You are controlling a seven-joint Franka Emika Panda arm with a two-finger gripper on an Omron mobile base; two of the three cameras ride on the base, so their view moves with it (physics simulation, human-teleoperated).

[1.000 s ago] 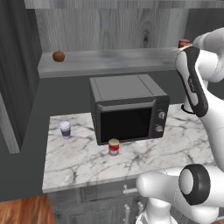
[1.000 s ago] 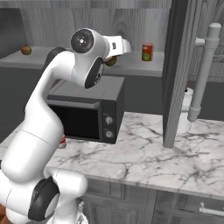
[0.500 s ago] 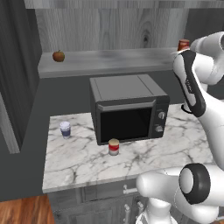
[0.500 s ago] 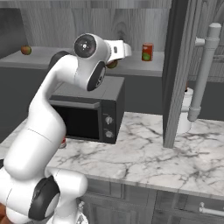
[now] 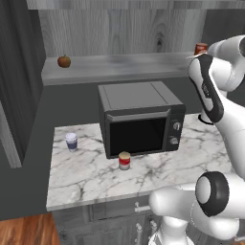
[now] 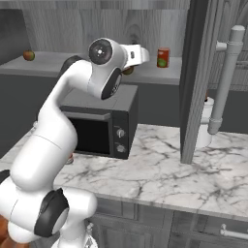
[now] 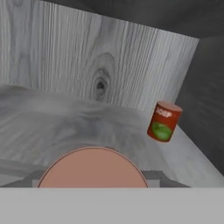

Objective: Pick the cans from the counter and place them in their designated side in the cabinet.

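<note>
Far down to my left, the red-and-white can [image 5: 124,161] stands on the counter [image 5: 86,174] before the microwave [image 5: 141,124]. My gripper [image 7: 94,181] grasps a tan-topped can [image 7: 92,168] over the cabinet [image 7: 52,122] shelf. Ahead to my right, the orange-red can [image 7: 164,121] stands upright near the back wall.

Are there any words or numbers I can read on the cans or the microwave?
"SOUP": on the orange-red can standing on the cabinet shelf, seen in the hand view; a bit blurry, so that is my best reading.
Red-and-white can on the counter: label too small to read.
Microwave: no readable words or numbers by its knobs.
</note>
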